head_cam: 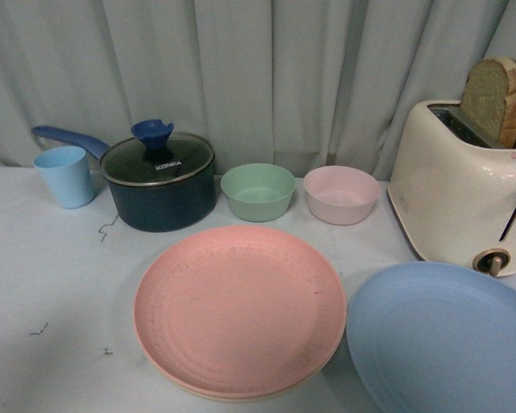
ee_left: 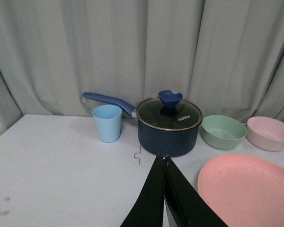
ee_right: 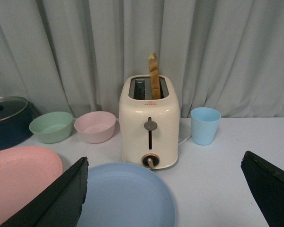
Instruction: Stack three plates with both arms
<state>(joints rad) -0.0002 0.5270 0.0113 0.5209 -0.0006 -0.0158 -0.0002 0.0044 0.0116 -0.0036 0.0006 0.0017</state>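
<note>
The pink plate (head_cam: pixel 239 310) lies at the table's middle front, on top of the beige plate, of which only a thin rim (head_cam: pixel 241 398) shows at the near edge. The light blue plate (head_cam: pixel 443 340) lies alone to its right, in front of the toaster. Neither arm shows in the front view. My left gripper (ee_left: pixel 164 158) is shut and empty, above the table to the left of the pink plate (ee_left: pixel 248 189). My right gripper (ee_right: pixel 164 163) is open wide and empty, its fingers (ee_right: pixel 61 198) on either side of the blue plate (ee_right: pixel 125 196), above it.
A dark blue lidded saucepan (head_cam: pixel 159 181), a light blue cup (head_cam: pixel 65 175), a green bowl (head_cam: pixel 258 191) and a pink bowl (head_cam: pixel 340 194) line the back. A cream toaster (head_cam: pixel 460 194) holding bread stands at the right, with another blue cup (ee_right: pixel 205 125) beside it.
</note>
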